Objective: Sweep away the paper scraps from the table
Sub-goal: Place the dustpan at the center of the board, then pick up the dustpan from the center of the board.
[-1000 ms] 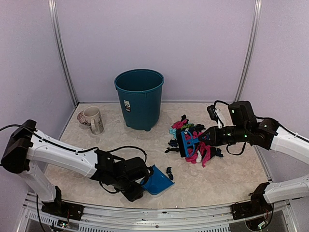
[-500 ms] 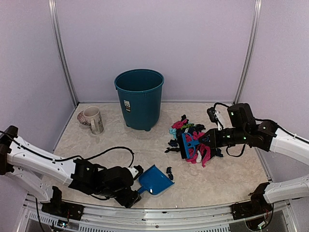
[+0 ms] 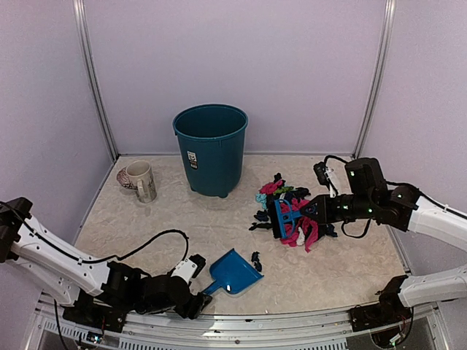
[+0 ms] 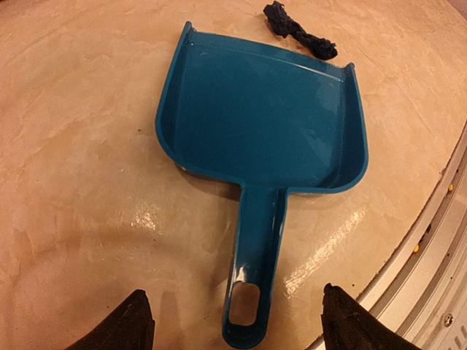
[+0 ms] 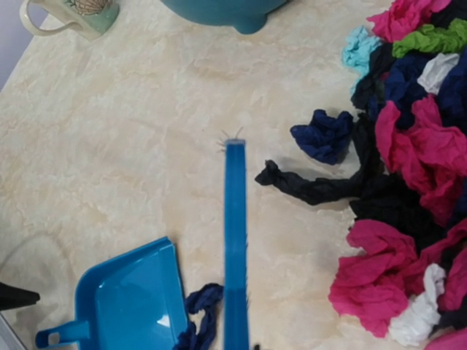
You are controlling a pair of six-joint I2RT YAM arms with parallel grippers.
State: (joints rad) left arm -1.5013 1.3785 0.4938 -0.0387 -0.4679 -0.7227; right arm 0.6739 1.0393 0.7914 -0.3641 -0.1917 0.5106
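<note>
From above: pinching a blue hand brush point(image 3: 284, 215) with right jaws over crumpled pink, black, blue paper scraps point(image 3: 307, 232), heaped three o'clock on beige marble tabletop point(image 3: 343, 270). Left wrist: left jaws spread, not gripping, flanking handle of blue plastic dustpan point(image 4: 263, 117), mouth toward scraps for catching. Right wrist: brush edge-on, set to sweep

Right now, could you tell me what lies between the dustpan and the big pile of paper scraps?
Only one stray dark blue scrap, off the dustpan's open edge; beyond it the table is bare up to the pile. The top view shows this.
</note>
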